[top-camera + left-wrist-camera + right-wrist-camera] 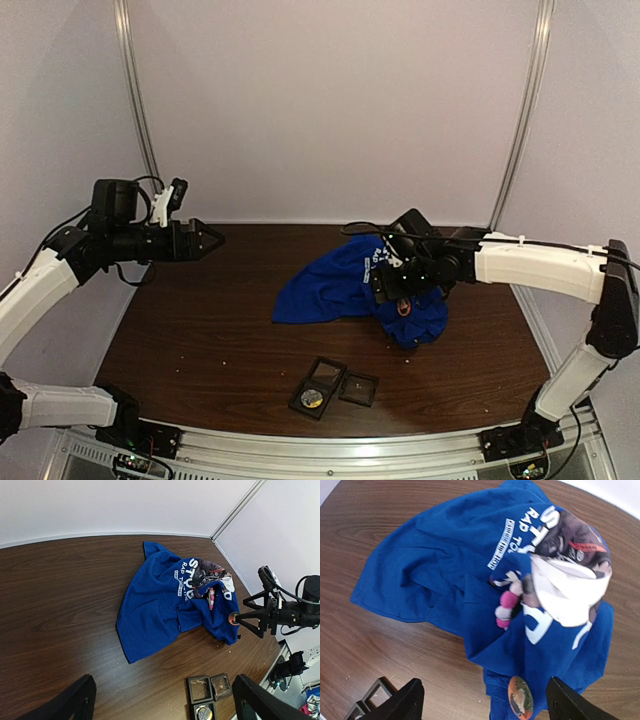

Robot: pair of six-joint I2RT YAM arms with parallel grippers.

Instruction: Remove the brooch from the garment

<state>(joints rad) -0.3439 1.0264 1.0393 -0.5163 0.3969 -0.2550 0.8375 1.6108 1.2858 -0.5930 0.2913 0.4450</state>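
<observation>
Cataloguing by view.

**Top view.**
- Garment point(325, 290): blue T-shirt, crumpled in a heap on the counter point(200, 340), right of centre.
- Brooch point(403, 308): a small orange spot on the near fold of the cloth, too small here to read further.
- Right claw point(400, 297): low over that fold. Its spread cannot be judged from this angle.
- Left claw point(212, 240): raised at the left, well apart from the shirt, carrying nothing.
- Black cases point(335, 385): lying open on the counter near the front edge, one with a round piece inside.

**Left wrist view.**
- Left claw point(164, 677): fingers at the two lower corners, spread wide, with the black cases between them, beside the right-hand finger.
- Garment point(150, 610): lettering and dark print face up.
- Brooch point(233, 618): a round orange disc on the shirt's far edge.
- Right claw point(241, 616): tips just beside the disc. Contact cannot be confirmed.

**Right wrist view.**
- Right claw point(484, 681): both fingers in the lower corners, set wide apart and gripping nothing.
- Brooch point(520, 696): between the fingers, clear of both, sitting on the blue cloth point(430, 565) at the bottom of the view.

**Progress, as a judgement.** The approach looks made and the claw is lined up. The brooch is not yet gripped and not yet off the garment, so the grasp, the unfastening and the lift-away are all left to do.
</observation>
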